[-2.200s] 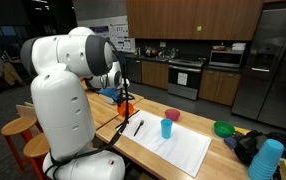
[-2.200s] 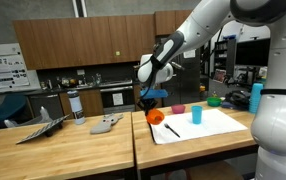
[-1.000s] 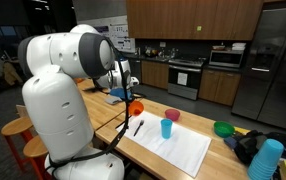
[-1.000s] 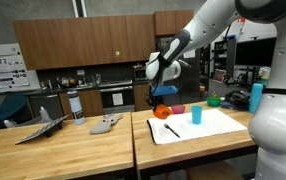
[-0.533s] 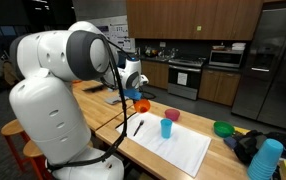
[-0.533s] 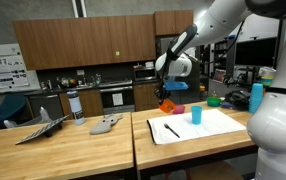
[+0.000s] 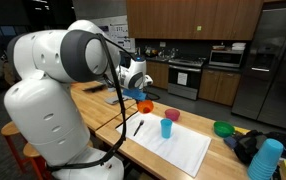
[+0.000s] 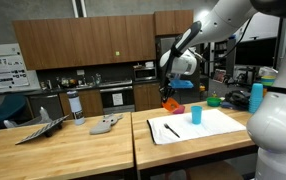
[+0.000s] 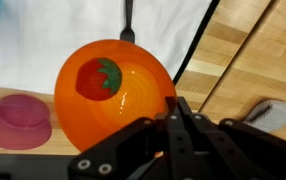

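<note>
The arm has swung farther along the table, and the orange bowl (image 9: 113, 95) rides aloft at the white mat (image 9: 53, 35) edge near a pink bowl (image 9: 18, 118), with the claw (image 9: 179, 112) clamped tight on its rim.

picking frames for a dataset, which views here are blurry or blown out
Wrist view: orange bowl soft-edged with a sheen on its inside, white sheet behind it pale but not blown out, claw dark and out of focus. In an exterior view the white arm fills the foreground, brightly lit against a dimmer background. Both exterior views are small and low on detail.
</note>
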Tool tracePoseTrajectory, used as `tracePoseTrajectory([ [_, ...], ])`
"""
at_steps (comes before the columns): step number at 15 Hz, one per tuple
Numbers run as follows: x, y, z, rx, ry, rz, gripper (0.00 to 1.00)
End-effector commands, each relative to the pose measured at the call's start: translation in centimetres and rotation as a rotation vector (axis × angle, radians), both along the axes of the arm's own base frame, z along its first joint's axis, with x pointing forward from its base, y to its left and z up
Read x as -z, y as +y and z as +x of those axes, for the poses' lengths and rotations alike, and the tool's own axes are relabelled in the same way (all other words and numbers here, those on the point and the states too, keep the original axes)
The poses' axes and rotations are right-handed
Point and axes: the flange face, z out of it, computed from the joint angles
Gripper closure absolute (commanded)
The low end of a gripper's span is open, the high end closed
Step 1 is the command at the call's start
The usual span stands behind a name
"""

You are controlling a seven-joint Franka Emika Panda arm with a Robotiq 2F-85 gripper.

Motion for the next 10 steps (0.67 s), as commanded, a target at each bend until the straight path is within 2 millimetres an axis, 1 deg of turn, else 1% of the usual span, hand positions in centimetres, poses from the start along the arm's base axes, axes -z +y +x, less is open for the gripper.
tracePoseTrajectory([
  [1, -0.8, -1.6, -0.8, 0.014, -0.012, 0.010, 0.99],
  [3, -0.9, -1.8, -0.9, 0.044, -0.024, 0.015, 0.99],
  [4, -1.1, -2.5, -0.7, 0.050, -0.033, 0.021, 0.99],
  [6, -1.2, -2.6, -1.1, 0.064, -0.049, 0.029, 0.99],
  [8, -1.6, -3.6, -1.1, 0.071, -0.065, 0.033, 0.99],
  [9, -1.5, -3.2, -1.5, 0.085, -0.071, 0.036, 0.99],
  [10, -1.5, -3.5, -1.7, 0.086, -0.077, 0.039, 0.99],
])
